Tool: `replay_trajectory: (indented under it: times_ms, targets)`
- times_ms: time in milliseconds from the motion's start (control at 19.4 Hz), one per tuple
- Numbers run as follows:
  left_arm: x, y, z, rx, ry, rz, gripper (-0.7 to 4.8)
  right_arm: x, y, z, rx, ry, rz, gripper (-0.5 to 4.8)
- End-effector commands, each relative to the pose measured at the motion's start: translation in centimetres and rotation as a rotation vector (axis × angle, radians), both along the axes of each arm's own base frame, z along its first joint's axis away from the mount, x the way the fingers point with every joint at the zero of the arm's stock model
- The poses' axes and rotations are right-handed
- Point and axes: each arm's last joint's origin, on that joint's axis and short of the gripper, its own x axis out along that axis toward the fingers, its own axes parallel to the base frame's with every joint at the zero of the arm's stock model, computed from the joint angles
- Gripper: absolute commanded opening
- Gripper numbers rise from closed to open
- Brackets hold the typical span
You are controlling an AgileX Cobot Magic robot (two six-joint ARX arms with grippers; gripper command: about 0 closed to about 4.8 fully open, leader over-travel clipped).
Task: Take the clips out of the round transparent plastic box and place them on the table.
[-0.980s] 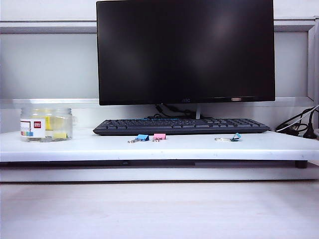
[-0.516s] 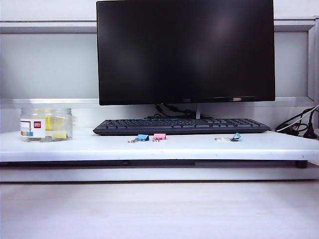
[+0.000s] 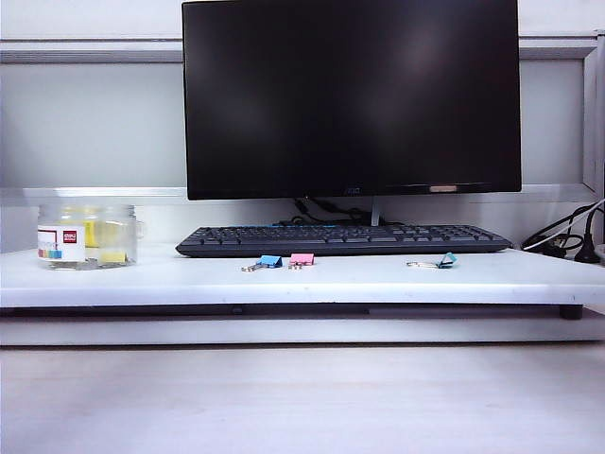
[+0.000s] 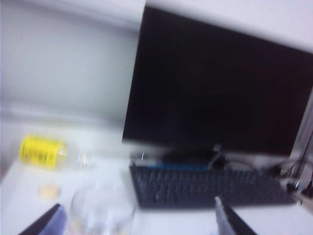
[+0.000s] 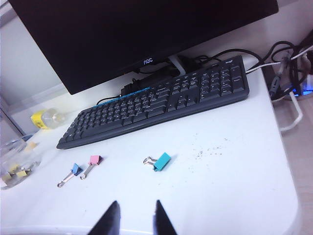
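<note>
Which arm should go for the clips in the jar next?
Left, probably. The left pincer stands open with the round transparent plastic box beyond and below its tips. The right pincer hangs nearly closed over the table, the box well off to its side.

The exterior view faces the black flat monitor (image 3: pixel 351 97) low and level; both wrist views look toward it obliquely.

bright, even, cool-white indoor light throughout. sharp and evenly lit in the exterior view, with soft pale reflections on the dark monitor (image 3: pixel 351 97) and a thin shadow under the bench (image 3: pixel 312 281). heavily motion-blurred in the left wrist view, edges smeared. clear but slightly washed out in the right wrist view, bench whitening at the edges.
</note>
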Motion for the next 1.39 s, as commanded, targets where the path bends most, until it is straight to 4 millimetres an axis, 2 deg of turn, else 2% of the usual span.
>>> replay_trajectory:
  times_ms: [52,206,361,516,671,825,980,1187,1290,1341,1393]
  targets:
    - [-0.1,-0.1,2.5,0.011,0.001,-0.035,4.07,0.0,0.0,0.2,0.009,-0.019,0.008,0.95]
    - [1.0,-0.3,5.0,0.031,0.082,-0.105,4.07,-0.1,0.1,0.2,0.007,-0.017,0.033,0.95]
    - [3.3,-0.3,6.9,0.058,0.210,-0.156,4.07,-0.1,0.2,0.2,0.006,-0.015,0.054,0.95]
    - [7.1,-0.4,8.3,0.057,0.371,-0.204,4.06,-0.1,0.2,0.2,0.006,-0.014,0.054,0.95]
    - [11.1,-0.3,8.9,0.090,0.503,-0.241,4.06,-0.1,0.2,0.1,0.005,-0.002,0.057,0.95]
    - [15.5,-0.2,8.7,0.097,0.621,-0.252,4.03,-0.1,0.2,-0.1,0.004,0.017,0.056,0.95]
    - [18.5,-0.2,7.5,0.130,0.682,-0.262,3.95,-0.1,0.2,-0.2,0.004,0.023,0.057,0.95]
    - [21.9,-0.3,5.1,0.158,0.788,-0.276,3.94,-0.1,0.2,-0.2,0.004,0.023,0.056,0.95]
    - [23.2,-0.7,4.5,0.188,0.825,-0.292,3.94,-0.1,0.2,-0.2,0.004,0.023,0.056,0.95]
    - [23.6,-1.1,4.4,0.218,0.831,-0.291,3.88,-0.1,0.2,-0.2,0.003,0.024,0.056,0.95]
    - [24.0,-1.4,4.4,0.264,0.833,-0.275,3.57,-0.1,0.2,-0.2,0.003,0.025,0.056,0.95]
